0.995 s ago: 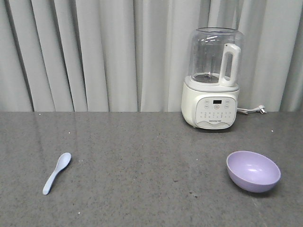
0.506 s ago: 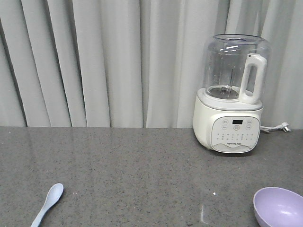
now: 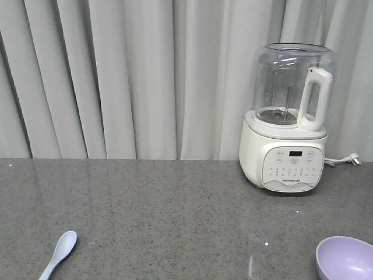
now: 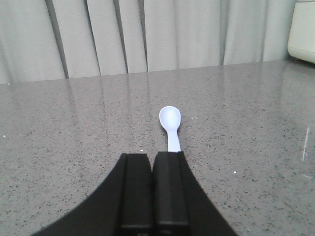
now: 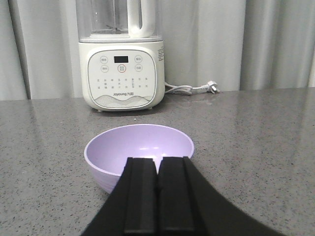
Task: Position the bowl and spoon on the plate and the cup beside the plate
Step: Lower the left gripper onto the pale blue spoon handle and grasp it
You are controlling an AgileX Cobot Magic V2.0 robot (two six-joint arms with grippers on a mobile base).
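Note:
A pale blue spoon point(image 3: 58, 254) lies on the grey counter at the lower left of the front view. Through the left wrist view the spoon point(image 4: 170, 124) points its scoop away, its handle end running behind my left gripper point(image 4: 153, 155), whose jaws are shut together with nothing between them. A lavender bowl point(image 3: 347, 258) sits at the lower right edge, partly cut off. In the right wrist view the bowl point(image 5: 139, 147) stands upright and empty just beyond my right gripper point(image 5: 157, 160), also shut on nothing. The plate and the cup are out of view.
A white blender point(image 3: 288, 119) with a clear jug stands at the back right against grey curtains; its cord and plug point(image 3: 347, 158) trail to the right. The blender point(image 5: 122, 59) rises just behind the bowl in the right wrist view.
The front view has tilted upward: spoon, bowl and blender all sit lower in the picture and closer than in the earliest picture. Nothing on the counter itself has shifted.

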